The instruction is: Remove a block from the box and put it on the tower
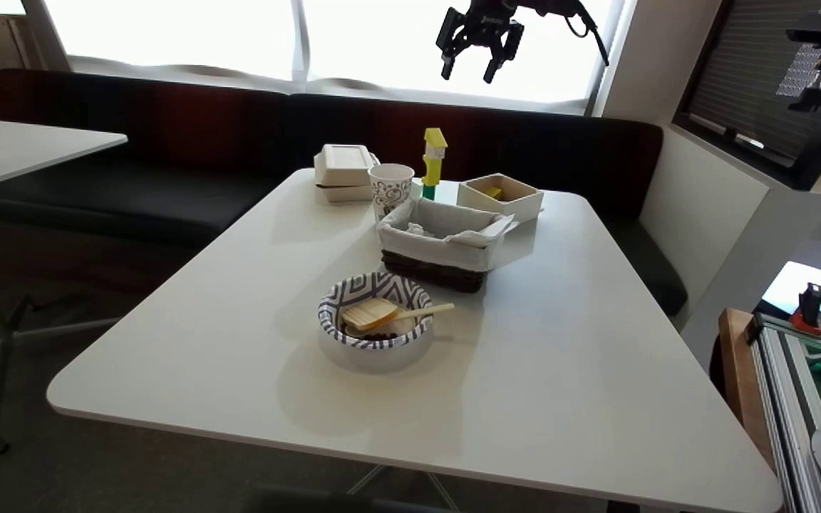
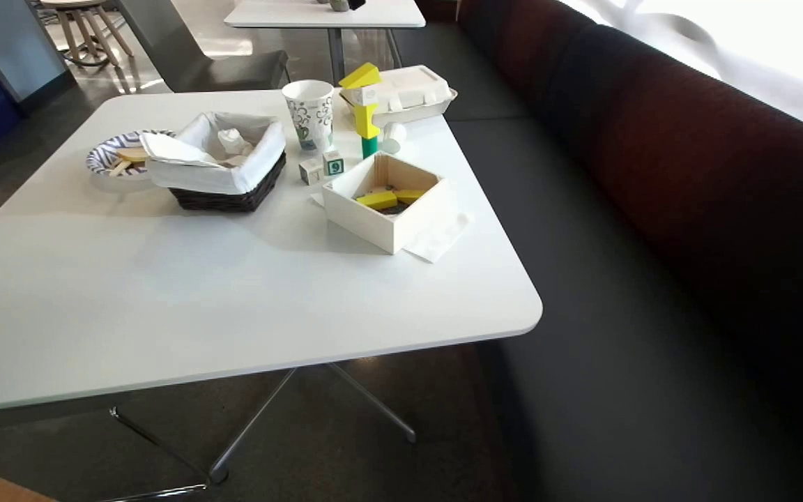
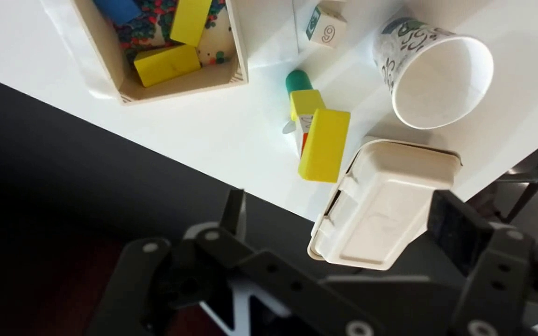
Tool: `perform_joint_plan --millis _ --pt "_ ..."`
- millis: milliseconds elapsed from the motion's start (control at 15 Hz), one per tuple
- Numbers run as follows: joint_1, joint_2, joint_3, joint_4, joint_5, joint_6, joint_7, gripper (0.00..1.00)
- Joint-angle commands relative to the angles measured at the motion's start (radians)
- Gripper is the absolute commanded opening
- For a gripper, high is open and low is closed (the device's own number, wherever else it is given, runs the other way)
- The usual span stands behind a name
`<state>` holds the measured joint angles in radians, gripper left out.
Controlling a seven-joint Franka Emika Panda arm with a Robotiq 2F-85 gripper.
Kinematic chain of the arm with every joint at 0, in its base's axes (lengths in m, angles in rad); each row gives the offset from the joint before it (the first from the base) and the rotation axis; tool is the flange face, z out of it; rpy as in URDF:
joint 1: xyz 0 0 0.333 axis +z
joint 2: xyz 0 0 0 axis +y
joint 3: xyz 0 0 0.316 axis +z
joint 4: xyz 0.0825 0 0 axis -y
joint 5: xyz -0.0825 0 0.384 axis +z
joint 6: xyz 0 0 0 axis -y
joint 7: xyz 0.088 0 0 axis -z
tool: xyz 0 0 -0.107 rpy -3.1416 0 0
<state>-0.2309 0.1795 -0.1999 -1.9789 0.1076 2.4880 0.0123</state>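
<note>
The box (image 1: pixel 517 208) is a pale, shallow wooden box at the table's far end. It also shows in an exterior view (image 2: pixel 360 222) and at the upper left of the wrist view (image 3: pixel 187 91). In it lie two yellow blocks (image 3: pixel 166 65) and a partly seen blue block (image 3: pixel 118 10), over coloured bits. The tower (image 2: pixel 366 122) stands beside the box: green at the bottom, then yellow, a white cube, and a slanted yellow block on top (image 3: pixel 326 144). My gripper (image 1: pixel 467 75) is open and empty, high above the table's far end; its fingers also show in the wrist view (image 3: pixel 338 196).
A patterned paper cup (image 2: pixel 311 115) and a white clamshell container (image 3: pixel 381 210) stand close to the tower. Letter cubes (image 2: pixel 312 171) and a white cylinder (image 2: pixel 393 137) lie nearby. A cloth-lined basket (image 1: pixel 439 246) and a patterned bowl with a wooden utensil (image 1: pixel 375 313) are farther along the table.
</note>
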Motion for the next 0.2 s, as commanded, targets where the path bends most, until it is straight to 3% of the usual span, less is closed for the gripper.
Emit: perform_joint_plan --millis 0,133 --pt "0.000 -0.002 0.000 0.004 0.000 -0.003 0.001 1.00" --pt "0.000 0.004 0.000 0.007 0.000 -0.003 0.002 1.00"
